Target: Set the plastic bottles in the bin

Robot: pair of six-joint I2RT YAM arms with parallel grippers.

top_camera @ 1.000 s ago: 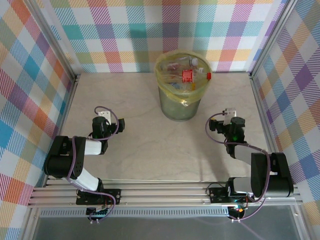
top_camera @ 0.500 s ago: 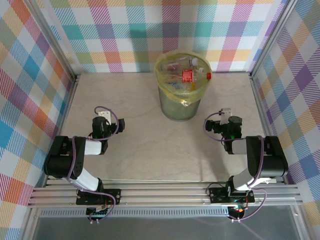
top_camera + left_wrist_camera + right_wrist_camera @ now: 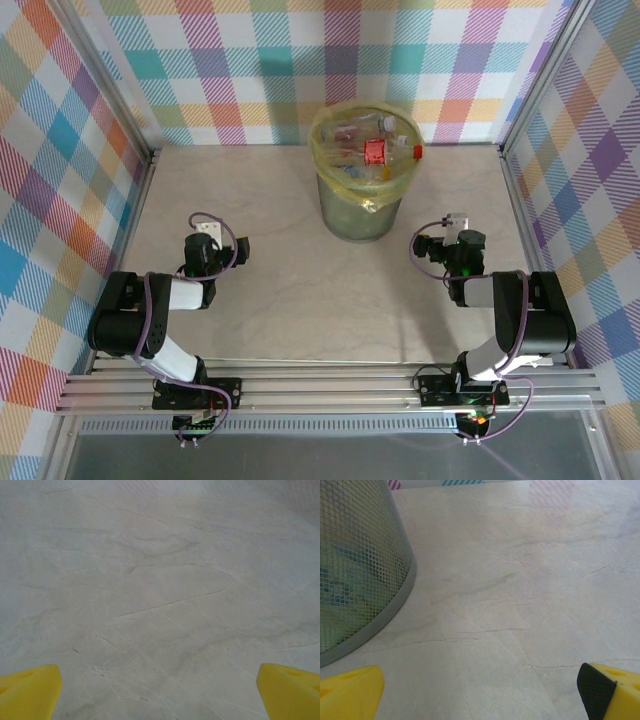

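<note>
Clearly left tool [image 3: 159,692] and right tool [image 3: 480,692] gape wide — both seemingly empty.

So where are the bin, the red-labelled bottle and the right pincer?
Round grey-green mesh bin [image 3: 345,222]: top view, front wall.
Small red-labelled plastic bottle [image 3: 376,152]: top view, its label.
Right pincer [image 3: 480,694]: right wrist view, between yellow fingertips.

Pale marbled table [image 3: 280,300] enclosed by colourful plaid walls [image 3: 260,60].

grey-green mesh bin [image 3: 359,205], yellow liner [image 3: 364,172]
</note>
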